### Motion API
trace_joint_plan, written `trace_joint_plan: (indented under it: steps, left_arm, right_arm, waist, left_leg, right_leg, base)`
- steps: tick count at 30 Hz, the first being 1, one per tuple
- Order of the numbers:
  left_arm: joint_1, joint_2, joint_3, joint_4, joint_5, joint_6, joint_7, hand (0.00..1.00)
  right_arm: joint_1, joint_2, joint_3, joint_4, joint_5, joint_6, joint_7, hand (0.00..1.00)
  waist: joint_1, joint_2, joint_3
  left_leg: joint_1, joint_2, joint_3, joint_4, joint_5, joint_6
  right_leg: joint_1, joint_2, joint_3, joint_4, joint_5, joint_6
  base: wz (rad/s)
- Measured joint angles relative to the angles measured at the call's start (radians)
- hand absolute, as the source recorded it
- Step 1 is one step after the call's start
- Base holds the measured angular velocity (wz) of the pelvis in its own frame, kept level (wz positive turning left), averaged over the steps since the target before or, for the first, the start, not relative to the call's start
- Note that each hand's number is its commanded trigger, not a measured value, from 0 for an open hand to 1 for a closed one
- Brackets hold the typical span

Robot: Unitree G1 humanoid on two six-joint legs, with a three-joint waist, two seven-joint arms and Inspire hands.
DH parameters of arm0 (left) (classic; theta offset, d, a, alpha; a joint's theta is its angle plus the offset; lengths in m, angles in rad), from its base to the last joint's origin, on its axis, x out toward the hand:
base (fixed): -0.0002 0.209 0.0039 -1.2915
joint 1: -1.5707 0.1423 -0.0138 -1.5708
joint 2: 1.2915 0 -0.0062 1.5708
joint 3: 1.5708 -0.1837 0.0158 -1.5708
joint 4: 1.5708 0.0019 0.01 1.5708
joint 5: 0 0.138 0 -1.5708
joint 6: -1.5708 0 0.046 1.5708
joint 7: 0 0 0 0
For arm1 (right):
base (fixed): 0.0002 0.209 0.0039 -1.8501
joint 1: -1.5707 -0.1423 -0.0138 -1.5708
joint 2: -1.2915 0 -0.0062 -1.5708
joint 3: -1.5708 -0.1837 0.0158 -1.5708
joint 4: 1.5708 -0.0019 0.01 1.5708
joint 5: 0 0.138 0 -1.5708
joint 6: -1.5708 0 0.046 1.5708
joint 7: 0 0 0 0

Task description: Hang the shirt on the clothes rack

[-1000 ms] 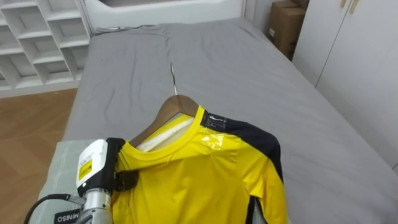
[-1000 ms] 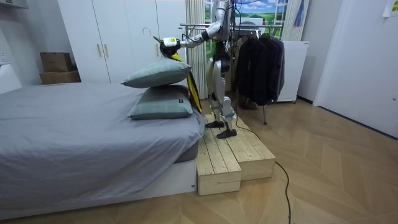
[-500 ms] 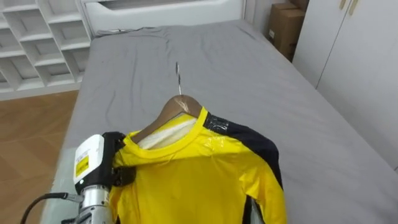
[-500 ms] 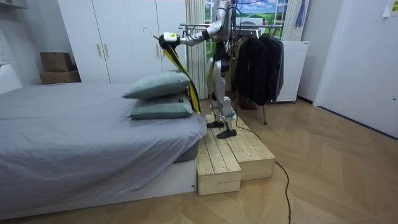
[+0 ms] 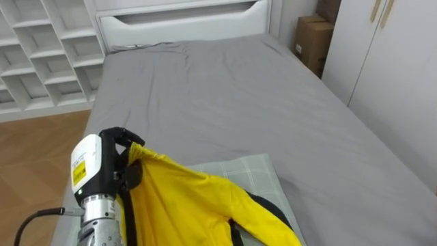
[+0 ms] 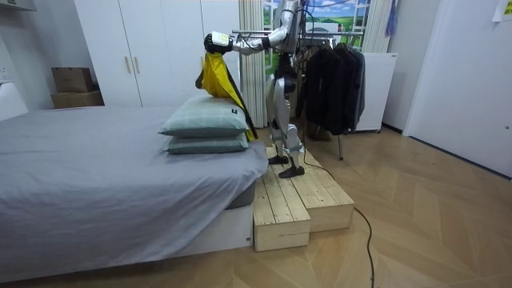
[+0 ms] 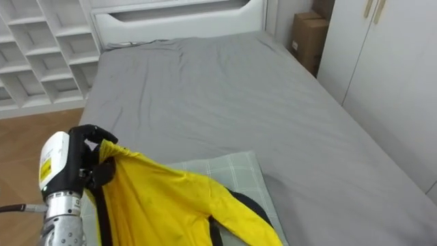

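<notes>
Left eye view: the robot's left hand (image 5: 117,154) — dark fingers clamped on the top edge of the yellow shirt with black trim (image 5: 184,205) — holds it above a pale green checked pillow (image 5: 254,174) on the grey-sheeted bed (image 5: 225,96).

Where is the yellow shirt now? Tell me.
The yellow shirt hangs from the left hand, low on the eye views' left, above the green pillow at the near end of the bed.
</notes>
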Motion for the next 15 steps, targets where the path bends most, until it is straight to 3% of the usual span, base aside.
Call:
trace_joint_plan:
  steps: [15]
  left_arm:
    - [0.000,-0.001,0.000,0.000,-0.001,0.000,0.000,1.00]
  right_arm:
    - [-0.008,0.000,0.000,0.003,-0.020,0.012,0.000,0.00]
  waist:
    - [0.009,-0.005,0.0030]
  left_leg:
    - [0.000,0.000,-0.001,-0.004,0.000,0.000]
  right_leg:
    - [0.000,0.001,0.000,-0.004,0.000,0.001]
  base:
    - [0.00]
